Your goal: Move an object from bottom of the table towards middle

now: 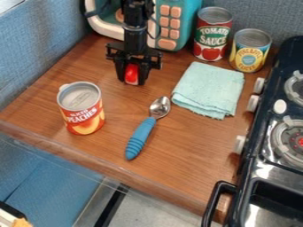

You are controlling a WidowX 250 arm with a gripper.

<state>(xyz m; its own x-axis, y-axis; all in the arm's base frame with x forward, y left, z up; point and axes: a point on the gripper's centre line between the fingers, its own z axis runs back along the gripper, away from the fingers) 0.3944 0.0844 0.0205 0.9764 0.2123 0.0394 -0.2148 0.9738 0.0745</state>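
Camera view: the wooden counter (195,146) slopes across the view, its near edge running down rightward to the black stove (251,166); wood shows between the peach can (83,113) and the blue-handled spoon (142,135), and between spoon and folded cloth (208,88). Printed labels wrap the peach can, red can (211,40) and yellow can (250,55). My pincer (131,81), narrow, holds a small red object (131,73) by its sides, in front of the toy microwave (187,20).
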